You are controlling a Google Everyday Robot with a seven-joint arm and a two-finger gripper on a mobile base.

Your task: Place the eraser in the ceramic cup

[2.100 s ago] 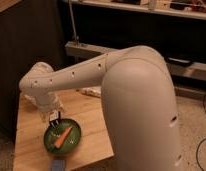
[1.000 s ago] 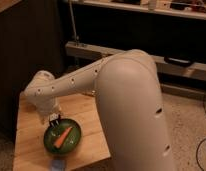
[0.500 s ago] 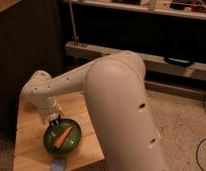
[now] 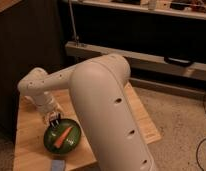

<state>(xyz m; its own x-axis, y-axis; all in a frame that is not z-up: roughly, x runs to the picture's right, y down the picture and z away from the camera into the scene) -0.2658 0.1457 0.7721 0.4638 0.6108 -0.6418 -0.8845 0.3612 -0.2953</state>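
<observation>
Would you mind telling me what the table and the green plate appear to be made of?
The table looks like light, matte wood: pale tan with plank-like lines. The green plate seems glazed ceramic or plastic, smooth and evenly dark green; I cannot tell which. The claw hangs over the plate's far rim.

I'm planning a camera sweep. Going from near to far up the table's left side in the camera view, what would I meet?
In order: flat blue-grey piece → round green plate holding an orange stick → black pincer at the plate's far rim.
</observation>
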